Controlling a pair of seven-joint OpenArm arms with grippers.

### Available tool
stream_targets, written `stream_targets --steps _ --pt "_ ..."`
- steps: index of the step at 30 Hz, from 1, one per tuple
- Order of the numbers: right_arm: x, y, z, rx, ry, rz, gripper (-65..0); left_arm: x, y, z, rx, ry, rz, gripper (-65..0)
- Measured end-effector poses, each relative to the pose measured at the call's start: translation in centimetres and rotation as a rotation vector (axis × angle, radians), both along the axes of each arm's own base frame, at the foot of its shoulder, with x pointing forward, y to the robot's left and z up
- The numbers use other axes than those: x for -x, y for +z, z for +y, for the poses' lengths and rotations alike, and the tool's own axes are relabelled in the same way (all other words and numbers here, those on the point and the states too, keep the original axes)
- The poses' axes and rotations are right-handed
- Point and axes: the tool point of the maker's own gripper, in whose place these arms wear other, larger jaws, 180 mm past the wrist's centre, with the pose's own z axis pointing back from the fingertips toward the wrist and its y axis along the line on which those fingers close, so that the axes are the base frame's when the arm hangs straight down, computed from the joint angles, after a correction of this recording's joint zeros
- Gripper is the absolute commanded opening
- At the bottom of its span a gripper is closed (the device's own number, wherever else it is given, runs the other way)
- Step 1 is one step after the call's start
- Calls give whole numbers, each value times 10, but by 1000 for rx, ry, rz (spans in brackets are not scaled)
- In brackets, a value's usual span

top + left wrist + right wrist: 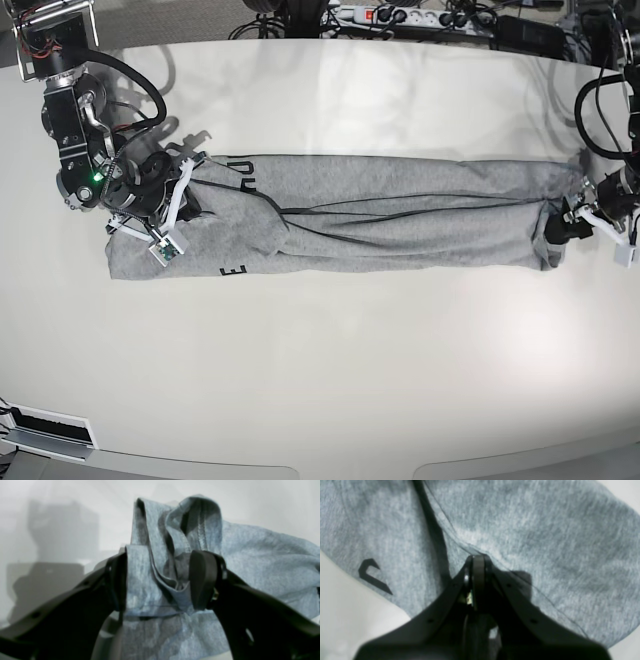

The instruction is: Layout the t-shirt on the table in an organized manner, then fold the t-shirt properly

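The heather-grey t-shirt (pixel 400 215) lies as a long rumpled band across the off-white table (pixel 320 370). At its left end in the base view my right gripper (pixel 475 560) is shut, its fingertips pinching a fold edge of the t-shirt (pixel 545 542) beside black lettering (pixel 372 577). At the band's right end my left gripper (pixel 160 580) stands open, its fingers (pixel 202 580) on either side of a bunched, hemmed end of the t-shirt (pixel 262 555). In the base view the left gripper (pixel 560 225) sits right at that bunched end.
A power strip with cables (pixel 400 15) runs along the far edge behind the table. The right arm's base (pixel 60 70) stands at the back left, the left arm's cabling (pixel 600 110) at the back right. Bare tabletop stretches in front of the shirt to the curved near edge.
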Motion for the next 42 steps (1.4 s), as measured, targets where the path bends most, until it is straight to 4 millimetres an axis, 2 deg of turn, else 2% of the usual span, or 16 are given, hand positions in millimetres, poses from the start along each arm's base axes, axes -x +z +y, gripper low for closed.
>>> stream_targets --steps 2,7,11,14,19,22,25,31,36,42 --pt "0 0 0 0 0 0 -650 4 0 -2 29 -2 30 -341" --pt "0 1 2 -13 -4 0 -650 18 -5 -19 137 -8 107 -650" --pt "0 2 3 -24 -8 2 -650 21 1 -28 223 -18 143 -650" --pt "0 1 3 -24 -8 2 -650 14 17 -27 271 -32 144 -650" --pt "0 2 3 -25 -8 2 -650 -4 53 -2 245 -38 83 -650" --pt "0 2 3 -25 -9 1 -650 -3 59 9 211 -40 84 -650" --pt "-1 2 5 -28 -8 1 -650 -1 61 10 209 -48 91 -650" --pt "-1 2 5 -28 -6 0 -650 2 81 -16 394 -107 84 -650" --pt "-1 2 5 -29 -5 0 -650 2 87 -30 363 -195 98 -650" --pt "-1 1 7 -19 1 -2 -650 -13 101 -75 367 -329 30 -650"
